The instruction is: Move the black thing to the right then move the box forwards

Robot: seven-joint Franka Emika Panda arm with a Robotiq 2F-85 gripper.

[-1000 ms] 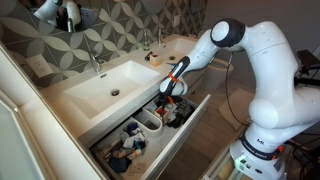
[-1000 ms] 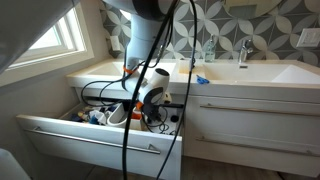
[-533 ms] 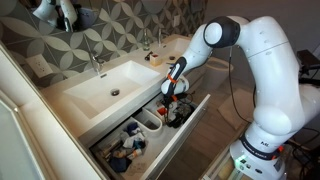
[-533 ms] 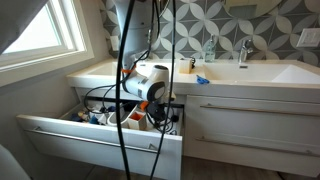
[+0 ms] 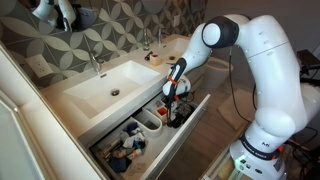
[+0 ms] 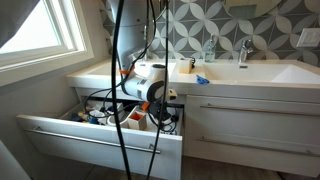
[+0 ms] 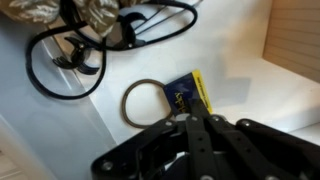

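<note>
hand (image 7: 192,122) | box (image 7: 186,93) just ahead of it, beside ring (image 7: 126,100) | opening: shut

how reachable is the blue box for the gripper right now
Likely yes: the gripper hangs close over the blue box in the open drawer; nothing covers it, only a ring beside.

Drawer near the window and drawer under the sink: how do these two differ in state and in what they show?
The drawer near the window is pulled out; the drawer under the sink is shut. The open one shows cables and other clutter; the shut one hides its contents. Both have white fronts with a long bar handle.
</note>
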